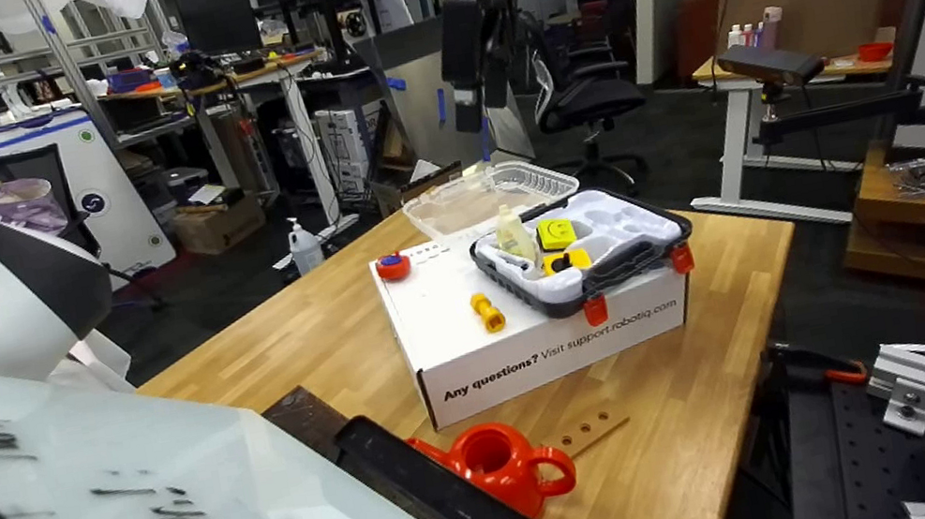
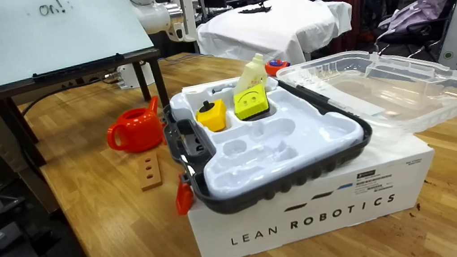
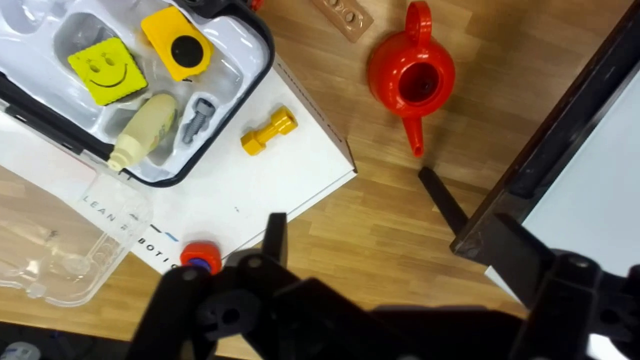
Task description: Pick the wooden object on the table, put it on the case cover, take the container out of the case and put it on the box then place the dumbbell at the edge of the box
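My hand hangs wide, empty; now I'd square it over the wooden strip, pinch its long sides low, clear of the teapot near it.

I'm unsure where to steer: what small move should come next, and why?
Probably shift the gripper over the wooden block: its jaws stand open with nothing between them, and the block lies on the table, not yet on the case cover.
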You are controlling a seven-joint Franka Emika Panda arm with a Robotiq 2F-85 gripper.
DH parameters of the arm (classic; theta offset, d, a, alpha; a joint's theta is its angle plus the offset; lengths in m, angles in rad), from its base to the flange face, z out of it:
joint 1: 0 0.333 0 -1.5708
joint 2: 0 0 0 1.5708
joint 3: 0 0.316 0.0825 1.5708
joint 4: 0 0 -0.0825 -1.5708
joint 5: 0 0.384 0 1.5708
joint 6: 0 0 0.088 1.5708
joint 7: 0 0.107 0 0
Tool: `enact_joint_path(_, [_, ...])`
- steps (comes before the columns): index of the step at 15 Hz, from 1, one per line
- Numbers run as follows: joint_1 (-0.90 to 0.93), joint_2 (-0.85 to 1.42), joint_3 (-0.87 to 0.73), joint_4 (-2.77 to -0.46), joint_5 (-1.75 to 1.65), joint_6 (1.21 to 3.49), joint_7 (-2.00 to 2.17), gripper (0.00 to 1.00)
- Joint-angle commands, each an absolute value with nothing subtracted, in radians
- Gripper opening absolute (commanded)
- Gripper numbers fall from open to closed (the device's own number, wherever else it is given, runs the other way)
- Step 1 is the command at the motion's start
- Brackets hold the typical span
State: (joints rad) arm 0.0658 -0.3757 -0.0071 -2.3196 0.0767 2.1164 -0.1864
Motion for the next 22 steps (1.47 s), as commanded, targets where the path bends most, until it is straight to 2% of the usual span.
enact_joint_path(1, [0.069, -0.370, -0.006, -2.321, 0.078, 2.113, -0.189, 1.00])
enact_joint_path(10, [0.070, -0.362, -0.006, -2.325, 0.082, 2.143, -0.188, 1.00])
enact_joint_path(18, [0.123, -0.233, -0.041, -2.446, 0.136, 2.107, -0.598, 1.00])
enact_joint_path(22, [0.106, -0.214, -0.020, -2.458, 0.120, 2.117, -0.552, 1.00])
